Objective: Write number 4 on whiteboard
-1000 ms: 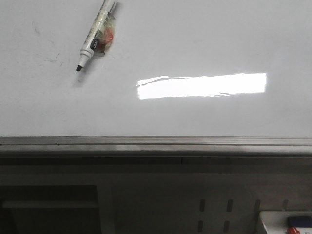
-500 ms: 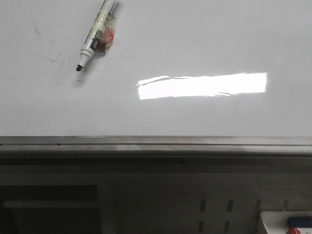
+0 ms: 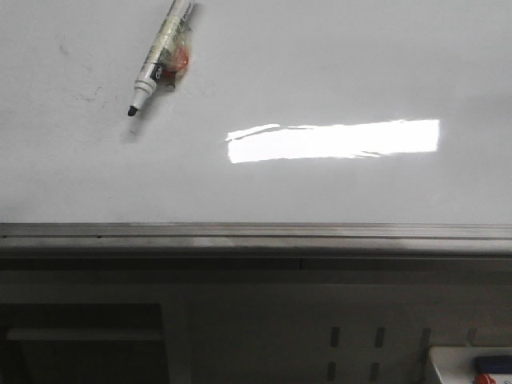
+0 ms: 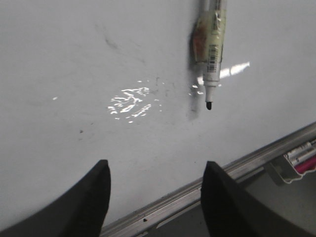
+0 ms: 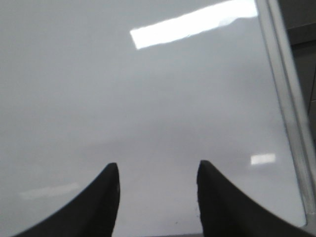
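Note:
The whiteboard (image 3: 320, 64) fills the upper front view, glossy white, with a grey metal rail (image 3: 256, 232) along its lower edge. A white marker pen (image 3: 158, 56), cap off, black tip down-left, lies on it at the upper left. It also shows in the left wrist view (image 4: 212, 44). No number 4 shows on the board, only faint old smudges. My left gripper (image 4: 155, 170) is open and empty above the board near the rail, short of the marker. My right gripper (image 5: 157, 173) is open and empty over bare whiteboard (image 5: 148, 98). Neither gripper shows in the front view.
A bright rectangular light glare (image 3: 332, 140) lies on the board's middle. Below the rail is a grey cabinet front (image 3: 256, 320). A small tray with markers (image 3: 472, 364) sits at the lower right, and also shows in the left wrist view (image 4: 298, 160).
The whole front view has shifted very slightly; the marker lies where it was on the board.

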